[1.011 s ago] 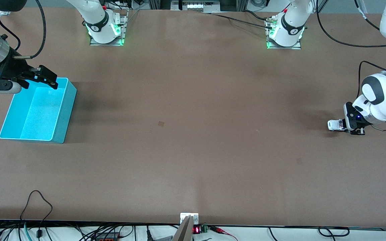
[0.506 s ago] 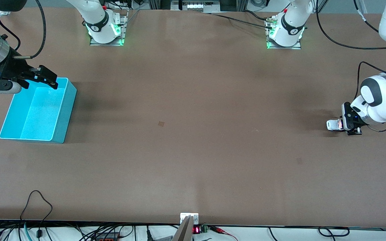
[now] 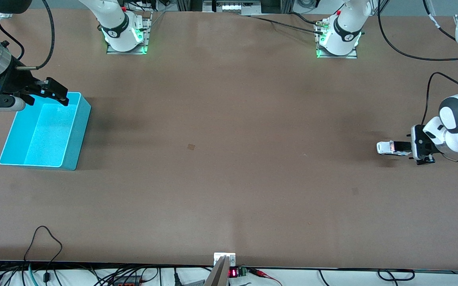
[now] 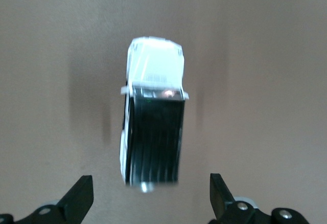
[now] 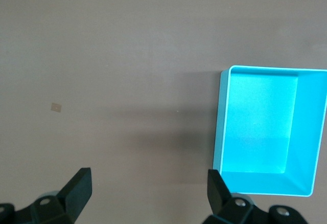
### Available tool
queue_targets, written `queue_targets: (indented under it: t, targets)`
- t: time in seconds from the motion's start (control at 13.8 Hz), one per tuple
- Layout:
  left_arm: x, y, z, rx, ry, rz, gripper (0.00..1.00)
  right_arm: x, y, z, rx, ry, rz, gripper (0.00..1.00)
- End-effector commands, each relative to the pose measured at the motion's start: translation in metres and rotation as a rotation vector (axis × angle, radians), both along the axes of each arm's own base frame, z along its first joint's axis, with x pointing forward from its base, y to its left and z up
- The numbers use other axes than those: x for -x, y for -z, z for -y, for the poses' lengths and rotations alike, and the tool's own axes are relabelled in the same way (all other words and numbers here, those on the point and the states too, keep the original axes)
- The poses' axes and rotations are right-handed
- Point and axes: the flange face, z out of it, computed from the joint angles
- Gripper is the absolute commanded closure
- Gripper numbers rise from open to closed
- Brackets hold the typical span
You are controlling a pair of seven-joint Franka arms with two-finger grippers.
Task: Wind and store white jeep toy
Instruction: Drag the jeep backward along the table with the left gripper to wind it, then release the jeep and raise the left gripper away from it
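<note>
two arms and one toy occupy the table (image 3: 229,178). the white jeep toy (image 3: 390,147) stands on its wheels on the brown surface toward the left arm's end of the table, its white hood pointing toward the right arm's end and its black roof panel toward the left gripper (image 3: 406,147). the left gripper sits low at the rear of the toy. in the left wrist view the toy (image 4: 153,137) lies between and ahead of the two dark fingertips (image 4: 82,196), which are spread wide and touch neither side of it, so the pincer is released. compared with the frame half a second before, the toy has rolled forward toward the right arm's end of the table, and the left wrist has drawn back toward the table's edge, so that more of the toy's roof now shows clear of the gripper. the turquoise bin (image 3: 76,131) rests at the right arm's end of the table, unmoved. the right gripper (image 3: 56,93) waits over the bin's corner farthest from the front camera, unchanged from the earlier frames; the right wrist view shows its fingertips (image 5: 79,185) spread apart with nothing between them, and the bin (image 5: 222,127) beside them.
</note>
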Motion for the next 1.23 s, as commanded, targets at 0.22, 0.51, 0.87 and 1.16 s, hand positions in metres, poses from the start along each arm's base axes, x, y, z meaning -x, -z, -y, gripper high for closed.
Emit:
queue_targets:
  t: [0.22,0.51,0.87,1.16]
  targets:
    - [-0.018,-0.066,0.039,-0.054,-0.194,-0.101,0.0,0.008,-0.003,0.001,0.007,-0.009,-0.001,0.0]
    - [-0.04,-0.121,0.095,-0.108,-0.307,-0.2,0.0,0.008,-0.004,0.002,0.007,-0.008,-0.001,0.0]
    - [-0.056,-0.183,0.155,-0.207,-0.484,-0.207,0.0,0.008,-0.003,0.001,0.007,-0.009,-0.001,0.0]
    - [-0.044,-0.244,0.193,-0.3,-0.808,-0.097,0.0,0.008,-0.003,0.002,0.007,-0.008,-0.001,0.0]
